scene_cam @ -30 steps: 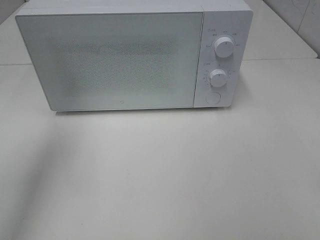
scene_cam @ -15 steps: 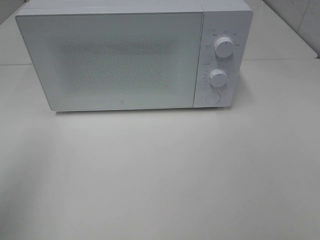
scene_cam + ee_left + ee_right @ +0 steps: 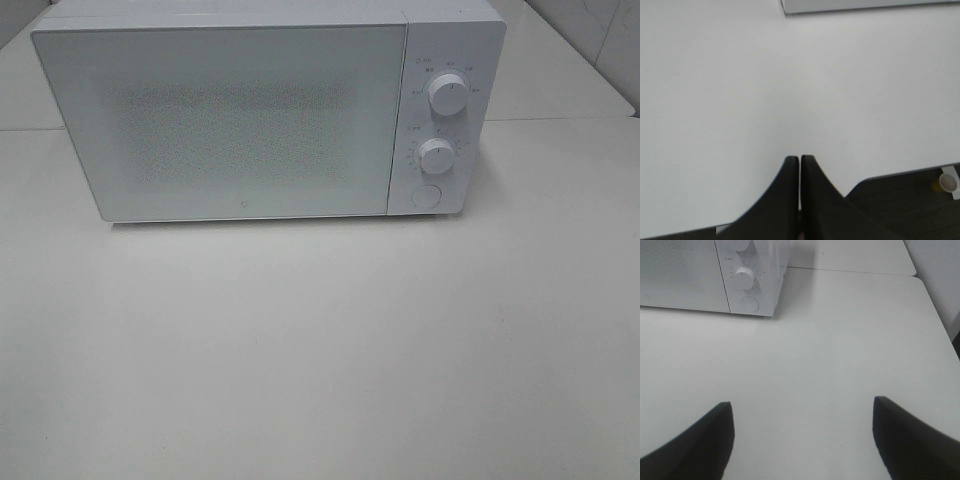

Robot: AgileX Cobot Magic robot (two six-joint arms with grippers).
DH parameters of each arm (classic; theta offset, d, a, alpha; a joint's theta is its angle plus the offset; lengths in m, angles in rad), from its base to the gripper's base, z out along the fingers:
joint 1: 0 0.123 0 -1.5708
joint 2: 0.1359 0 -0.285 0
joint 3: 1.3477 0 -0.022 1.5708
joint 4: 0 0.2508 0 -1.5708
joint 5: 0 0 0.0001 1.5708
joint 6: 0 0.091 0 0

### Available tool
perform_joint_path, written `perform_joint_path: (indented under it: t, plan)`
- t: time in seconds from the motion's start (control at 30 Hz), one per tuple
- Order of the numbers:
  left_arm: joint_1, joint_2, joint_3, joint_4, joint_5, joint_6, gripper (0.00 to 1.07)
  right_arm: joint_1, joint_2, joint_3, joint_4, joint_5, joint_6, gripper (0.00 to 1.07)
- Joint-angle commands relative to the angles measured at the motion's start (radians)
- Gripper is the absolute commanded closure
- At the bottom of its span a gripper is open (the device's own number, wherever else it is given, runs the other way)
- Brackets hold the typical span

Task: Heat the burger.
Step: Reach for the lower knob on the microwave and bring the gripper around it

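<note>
The burger is out of view in every frame. A white microwave [image 3: 260, 115] stands at the back of the table with its door shut; its lower dial and round button show in the right wrist view [image 3: 746, 277]. Neither arm appears in the exterior high view. My left gripper [image 3: 800, 159] is shut, its two black fingers pressed together above the bare table near its front edge. My right gripper [image 3: 802, 407] is open, its fingers [image 3: 715, 425] spread wide over bare table to the front right of the microwave, with nothing between them.
The white table [image 3: 320, 350] stretches in front of the microwave. The microwave panel carries two dials [image 3: 447, 95] and a round button [image 3: 426, 196]. A small paper cup [image 3: 948, 183] sits on the dark floor beyond the table edge. A second table [image 3: 855, 255] adjoins behind.
A faint shadow on the left of the table has faded away. The microwave has not moved.
</note>
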Motion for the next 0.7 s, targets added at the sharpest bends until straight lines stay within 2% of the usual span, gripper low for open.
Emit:
perform_joint_path:
  t: [0.03,0.07,0.17,0.23,0.37,0.7]
  plan:
    - [0.003,-0.072,0.003,-0.023,-0.001,0.022,1.06,-0.002,-0.031,0.002,0.0,-0.009,0.0,0.37]
    - [0.003,-0.123,0.003,-0.042,-0.001,0.055,1.06,-0.002,-0.031,0.002,0.0,-0.009,0.0,0.37]
    - [0.003,-0.184,0.003,-0.06,-0.001,0.076,1.06,-0.002,-0.031,0.002,0.0,-0.009,0.0,0.37]
    - [0.003,-0.178,0.002,-0.06,0.014,0.079,1.06,-0.002,-0.031,0.002,0.0,-0.009,0.0,0.37]
    - [0.003,-0.173,0.003,-0.08,-0.018,0.141,1.06,-0.002,-0.031,0.002,0.0,-0.009,0.0,0.37]
    - [0.003,-0.172,0.048,-0.075,-0.13,0.147,1.06,-0.002,-0.031,0.002,0.0,-0.009,0.0,0.37]
